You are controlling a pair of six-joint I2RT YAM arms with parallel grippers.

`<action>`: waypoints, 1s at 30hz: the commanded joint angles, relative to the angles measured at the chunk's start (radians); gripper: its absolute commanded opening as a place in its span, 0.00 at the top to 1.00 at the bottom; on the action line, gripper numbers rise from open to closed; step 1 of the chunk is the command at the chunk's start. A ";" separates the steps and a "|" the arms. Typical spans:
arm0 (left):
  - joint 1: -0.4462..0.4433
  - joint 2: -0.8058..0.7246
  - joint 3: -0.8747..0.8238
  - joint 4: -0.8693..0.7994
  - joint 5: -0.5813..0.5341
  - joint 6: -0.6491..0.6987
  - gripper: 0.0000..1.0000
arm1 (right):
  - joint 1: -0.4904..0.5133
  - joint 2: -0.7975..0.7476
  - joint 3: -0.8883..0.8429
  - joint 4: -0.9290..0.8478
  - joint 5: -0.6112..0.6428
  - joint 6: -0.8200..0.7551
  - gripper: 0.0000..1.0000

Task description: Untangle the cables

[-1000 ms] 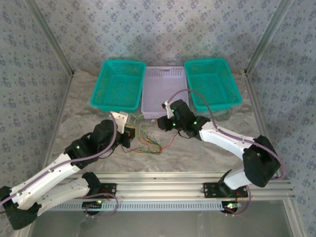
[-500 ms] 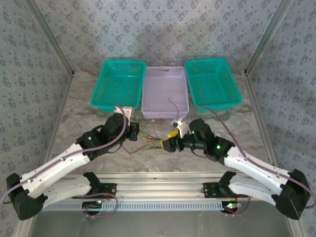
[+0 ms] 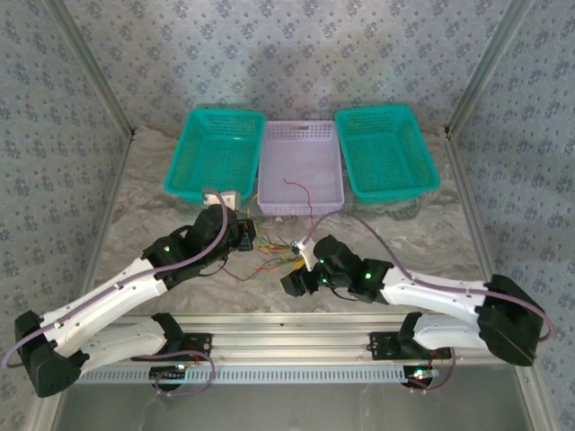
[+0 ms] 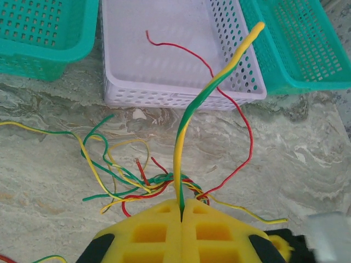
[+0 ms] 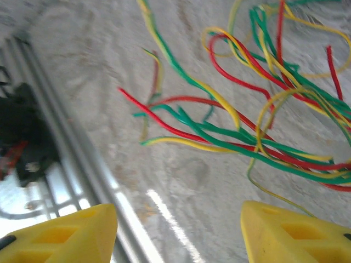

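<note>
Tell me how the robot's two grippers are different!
The left gripper is shut, but the right gripper is partly open. The left gripper pinches a yellow-green cable that pokes out from it, while the right gripper holds nothing. Both have yellow pads, and both sit close to the tangle of cables.

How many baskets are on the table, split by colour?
Teal plastic mesh baskets: 2 (left, right)
Lilac perforated plastic basket: 1
Total: 3
</note>
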State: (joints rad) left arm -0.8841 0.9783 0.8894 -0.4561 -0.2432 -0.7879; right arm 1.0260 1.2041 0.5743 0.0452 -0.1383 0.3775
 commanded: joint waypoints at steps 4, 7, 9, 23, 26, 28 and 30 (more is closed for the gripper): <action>-0.006 -0.010 0.024 0.042 0.017 -0.056 1.00 | 0.007 0.117 0.107 0.016 0.219 0.059 0.37; -0.006 -0.024 0.009 0.040 0.015 -0.065 1.00 | -0.006 0.140 0.117 0.025 0.251 0.107 0.36; -0.006 -0.035 0.001 0.030 0.006 -0.069 1.00 | -0.026 0.126 0.092 0.055 0.265 0.153 0.36; -0.006 -0.042 -0.010 0.022 0.002 -0.070 1.00 | -0.207 0.039 -0.013 0.096 0.230 0.244 0.36; -0.007 -0.032 -0.010 0.028 0.010 -0.073 1.00 | -0.205 0.060 -0.013 0.158 0.191 0.240 0.36; -0.006 -0.030 -0.011 0.027 0.010 -0.074 1.00 | -0.189 0.069 -0.013 0.192 0.182 0.224 0.36; -0.007 -0.033 -0.010 0.025 0.010 -0.074 1.00 | -0.170 0.078 -0.017 0.219 0.177 0.211 0.36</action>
State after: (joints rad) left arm -0.8841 0.9504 0.8799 -0.4519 -0.2390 -0.8509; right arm 0.8349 1.2697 0.5686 0.1913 0.0635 0.5976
